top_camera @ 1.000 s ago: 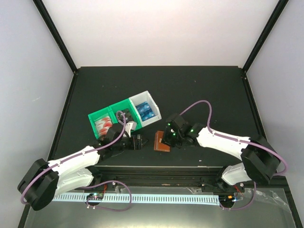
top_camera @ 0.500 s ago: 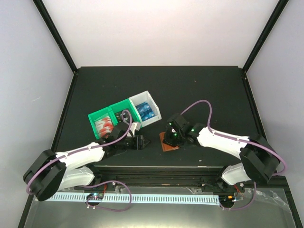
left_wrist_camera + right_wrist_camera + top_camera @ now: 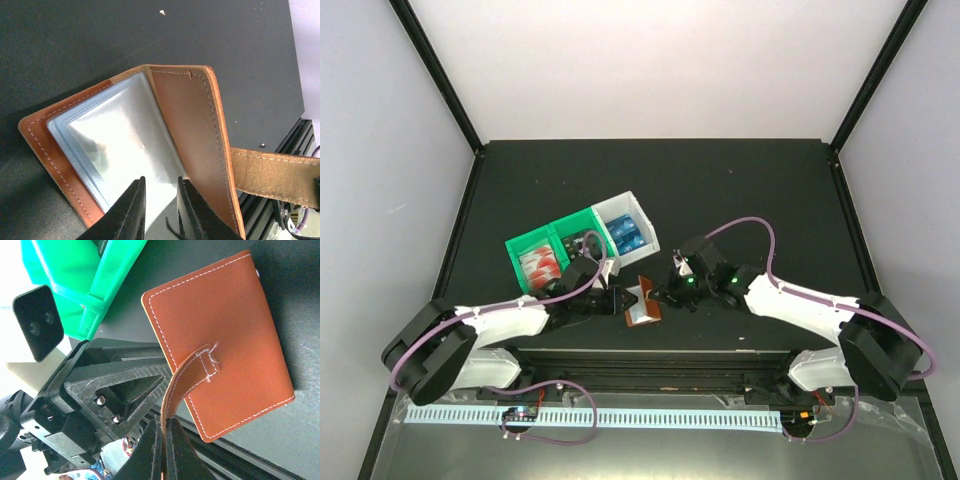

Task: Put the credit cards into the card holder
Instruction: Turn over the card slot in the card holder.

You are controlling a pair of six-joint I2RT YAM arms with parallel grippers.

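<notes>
Gaping between left claw [image 3: 161, 183] and right claw [image 3: 164, 423], card holder [image 3: 220, 340]

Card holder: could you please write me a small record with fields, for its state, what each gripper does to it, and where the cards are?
card holder: open, brown leather, held by the right gripper
left gripper: part open at the clear pockets
right gripper: shut on the strap
red-and-white cards: in the tray, left green compartment
blue cards: in the tray, white end compartment
cards in card holder: none visible
</notes>
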